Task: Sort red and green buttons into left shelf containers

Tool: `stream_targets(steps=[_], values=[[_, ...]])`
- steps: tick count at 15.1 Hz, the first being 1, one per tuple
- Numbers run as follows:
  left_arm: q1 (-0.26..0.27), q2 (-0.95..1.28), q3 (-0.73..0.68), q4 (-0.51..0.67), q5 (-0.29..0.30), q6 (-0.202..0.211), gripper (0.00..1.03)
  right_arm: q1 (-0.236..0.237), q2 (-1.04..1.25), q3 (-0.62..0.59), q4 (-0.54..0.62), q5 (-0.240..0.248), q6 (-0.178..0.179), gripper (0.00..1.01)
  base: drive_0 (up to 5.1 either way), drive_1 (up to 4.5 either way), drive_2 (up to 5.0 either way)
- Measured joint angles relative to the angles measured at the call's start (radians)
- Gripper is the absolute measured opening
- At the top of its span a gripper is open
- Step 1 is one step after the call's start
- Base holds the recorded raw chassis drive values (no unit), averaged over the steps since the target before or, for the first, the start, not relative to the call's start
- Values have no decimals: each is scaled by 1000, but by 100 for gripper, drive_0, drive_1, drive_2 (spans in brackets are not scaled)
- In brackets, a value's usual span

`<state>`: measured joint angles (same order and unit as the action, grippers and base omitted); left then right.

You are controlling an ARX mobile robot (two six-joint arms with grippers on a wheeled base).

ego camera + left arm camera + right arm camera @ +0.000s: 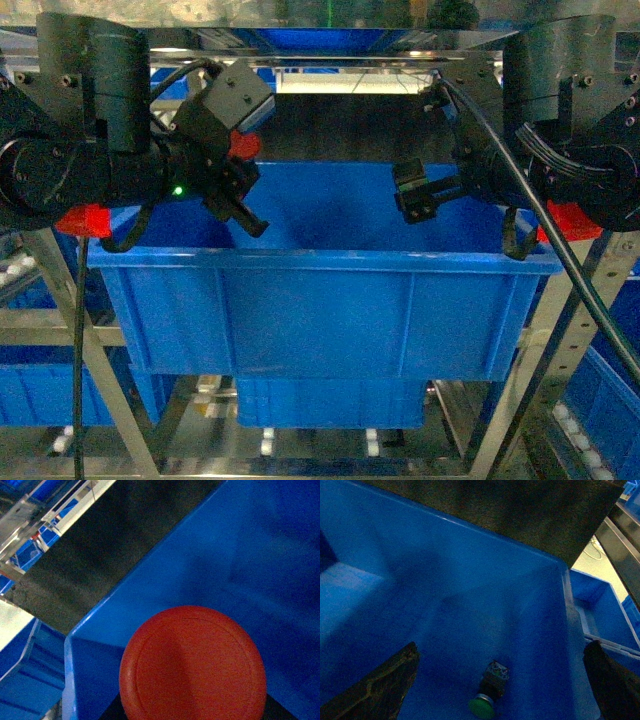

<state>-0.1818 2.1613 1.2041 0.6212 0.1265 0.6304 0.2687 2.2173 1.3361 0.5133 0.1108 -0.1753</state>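
Both arms reach over the front rim of a large blue bin [330,320] that sits on the steel shelf [560,340], with further blue bins [320,400] on the level below. The left claw [238,195] hangs above the bin's left half, tilted downward, and a red button [192,662] is clenched in it: the head view shows a bit of red at the claw, and the left wrist view is filled low down by the round red cap, seen from above against the blue inner wall and a corner of the bin. The claw's fingers themselves are mostly hidden behind the cap. The right claw [425,205] hovers over the bin's right half with nothing between its dark fingers [380,690], which stand wide apart at the two lower corners of the right wrist view. Between them, on the bin floor near the right wall, lies a green button [489,692] on its side, its green cap pointing toward the camera and its dark body behind it. A neighbouring blue bin [605,615] shows beyond the right wall.
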Motion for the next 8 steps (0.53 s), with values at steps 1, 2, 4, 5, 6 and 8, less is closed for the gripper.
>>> stream_targets(steps=[1, 2, 4, 5, 6, 8], values=[[2, 11, 0, 9, -10, 3, 24, 0, 0, 0, 0, 0, 0, 98, 0, 0, 0], [9, 14, 0, 13, -26, 3, 24, 0, 0, 0, 0, 0, 0, 98, 0, 0, 0], [26, 14, 0, 47, -31, 2, 24, 0, 0, 0, 0, 0, 0, 98, 0, 0, 0], [32, 14, 0, 53, -40, 0, 24, 0, 0, 0, 0, 0, 0, 98, 0, 0, 0], [35, 14, -2, 52, -37, -2, 31, 0, 0, 0, 0, 0, 0, 98, 0, 0, 0], [40, 14, -7, 48, -38, -2, 48, 0, 0, 0, 0, 0, 0, 98, 0, 0, 0]])
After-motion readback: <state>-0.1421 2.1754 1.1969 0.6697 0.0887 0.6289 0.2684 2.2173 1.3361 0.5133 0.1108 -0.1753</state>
